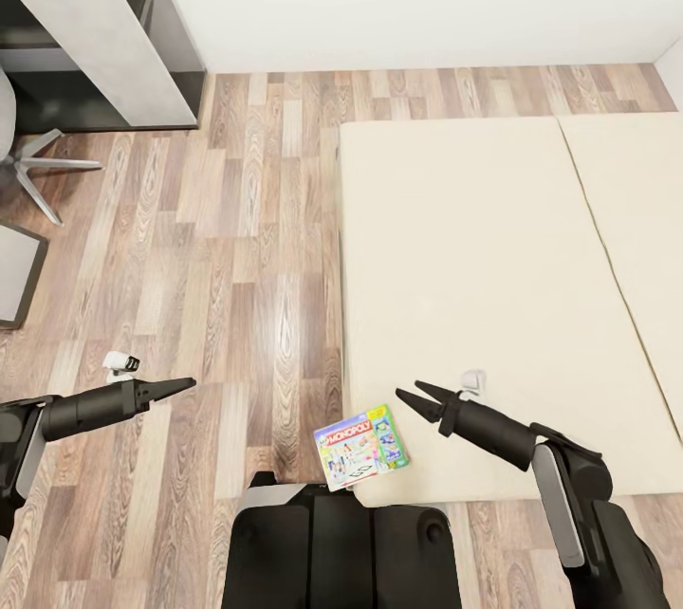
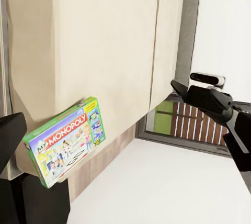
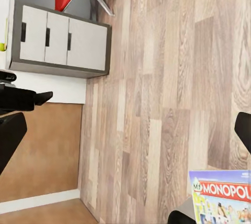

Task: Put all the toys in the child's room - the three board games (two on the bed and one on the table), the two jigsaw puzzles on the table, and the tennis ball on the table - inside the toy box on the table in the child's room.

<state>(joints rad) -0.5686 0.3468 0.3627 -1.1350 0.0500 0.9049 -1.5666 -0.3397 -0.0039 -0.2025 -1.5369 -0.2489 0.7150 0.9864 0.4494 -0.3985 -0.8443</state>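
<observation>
Board game (image 1: 361, 447) overhangs bed (image 1: 493, 286) corner edge; floor (image 1: 228, 286) beside.

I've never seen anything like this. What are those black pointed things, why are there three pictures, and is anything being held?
These are simulator renders of a wheeled robot with two arms. The large picture comes from a camera on its head, looking down. The black pointed things are its grippers: the left gripper hangs over the wood-plank floor, and the right gripper hangs over the plain beige mattress of the bed. The other two pictures come from cameras on each wrist, hence their odd angles. On the mattress's near corner lies a white-blue Monopoly board game box with a green edge. The right gripper's fingers are spread; neither gripper holds anything.
</observation>
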